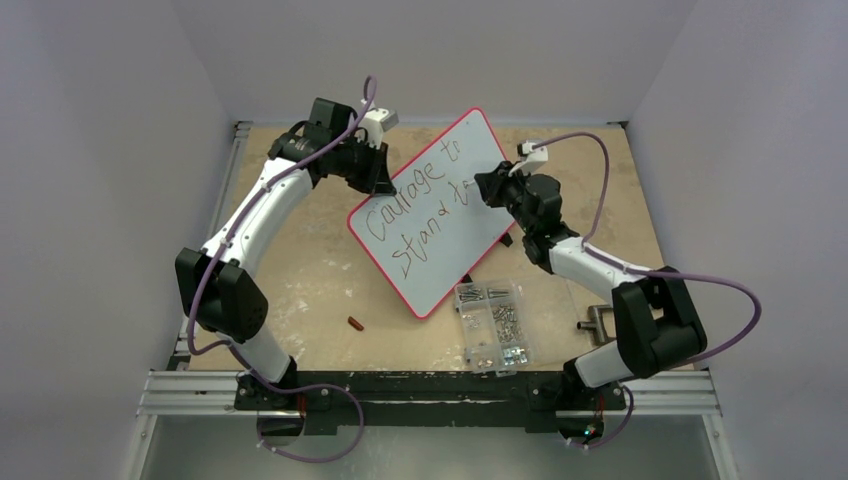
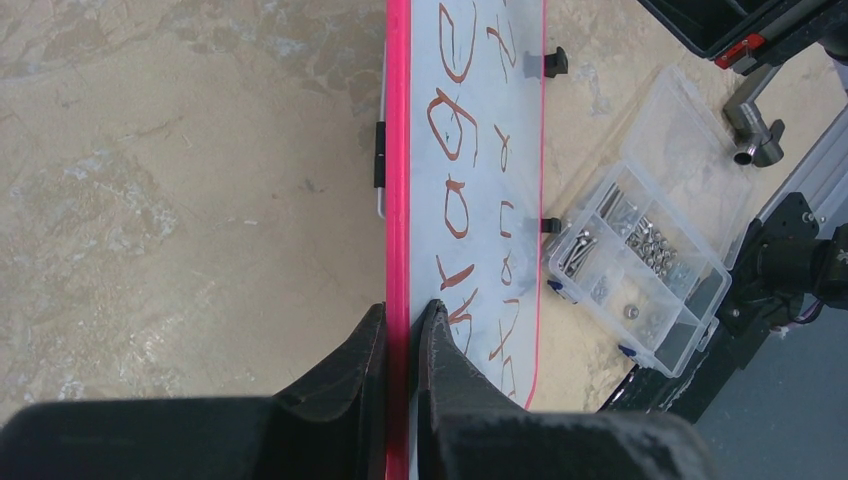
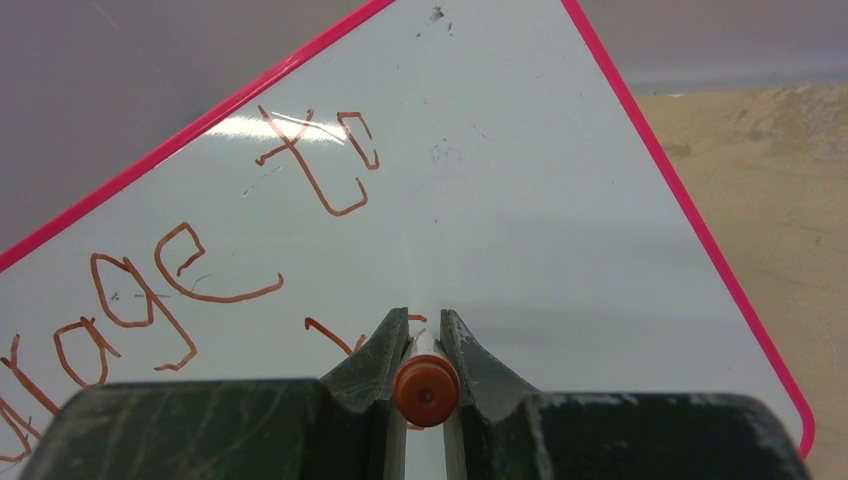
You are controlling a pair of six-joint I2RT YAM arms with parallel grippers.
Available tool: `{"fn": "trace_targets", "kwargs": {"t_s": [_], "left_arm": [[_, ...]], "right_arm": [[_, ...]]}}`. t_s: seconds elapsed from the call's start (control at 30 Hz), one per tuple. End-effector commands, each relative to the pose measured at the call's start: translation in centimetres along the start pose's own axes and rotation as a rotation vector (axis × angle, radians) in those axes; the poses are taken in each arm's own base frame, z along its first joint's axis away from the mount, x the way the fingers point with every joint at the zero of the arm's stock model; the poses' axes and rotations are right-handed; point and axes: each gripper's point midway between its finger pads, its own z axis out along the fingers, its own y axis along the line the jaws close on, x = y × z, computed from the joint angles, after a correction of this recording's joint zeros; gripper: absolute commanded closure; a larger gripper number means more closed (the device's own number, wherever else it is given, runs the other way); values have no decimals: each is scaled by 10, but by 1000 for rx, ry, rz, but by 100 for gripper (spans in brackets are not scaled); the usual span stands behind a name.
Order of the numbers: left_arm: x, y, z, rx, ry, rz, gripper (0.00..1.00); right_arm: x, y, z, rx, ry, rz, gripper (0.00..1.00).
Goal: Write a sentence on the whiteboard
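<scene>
Pink-rimmed, round-cornered white rectangular whiteboard (image 1: 455,265) at mid-table, raised at a tilt to judge by the wrist views. On it, the red-brown handwritten sentence (image 1: 415,185): "Courage to" above, "stand" plus the start of another word below. Judged past halfway, last word unfinished.

Step in hand: next letters of line two. To do it well:
- Light, even press of tip on board.
- Short strokes along the line of "stand".
- Letter height matched to the neighbours.
- Room left before the right rim.
- Board braced firmly from the left, no flex or slide under the stroke.

Tip itself hidden behind the fingers (image 3: 380,360); contact not confirmable.

Right gripper (image 3: 425,322): narrow, clamped on a white marker (image 3: 425,390) with a red-brown end plug. Barrel between both fingers, aimed at the board just below "to". Left gripper (image 2: 405,312): narrow too, pinched on the board's pink rim, one finger on each face.

Apart from the board: clear plastic compartment box of screws (image 1: 492,325); small red-brown cap (image 1: 355,322) on the tan tabletop (image 1: 300,270).
</scene>
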Motion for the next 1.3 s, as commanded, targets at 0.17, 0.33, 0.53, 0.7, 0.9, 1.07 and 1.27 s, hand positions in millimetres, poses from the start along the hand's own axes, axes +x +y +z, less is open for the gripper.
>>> {"fn": "trace_targets", "kwargs": {"t_s": [0.17,0.33,0.53,0.7,0.9,1.07,1.27], "left_arm": [[3,27,-14,-175,11,92,100],[4,27,-14,-175,12,92,100],[4,28,-15,-182,12,92,100],[4,30,-16,-192,12,95,100],[3,30,-17,-193,9,95,100],[4,30,-17,-195,10,95,100],[3,30,-16,-195,10,95,100]], "right_arm": [[-17,3,13,7,-30,-10,100],[-20,6,14,-1,-36,-10,100],[-17,5,11,-2,-33,-10,100],[-3,-1,6,11,-8,1,100],[2,-8,-2,49,-4,29,100],[-3,-11,-5,73,-15,25,100],[-19,-11,-8,89,-48,7,100]]}}
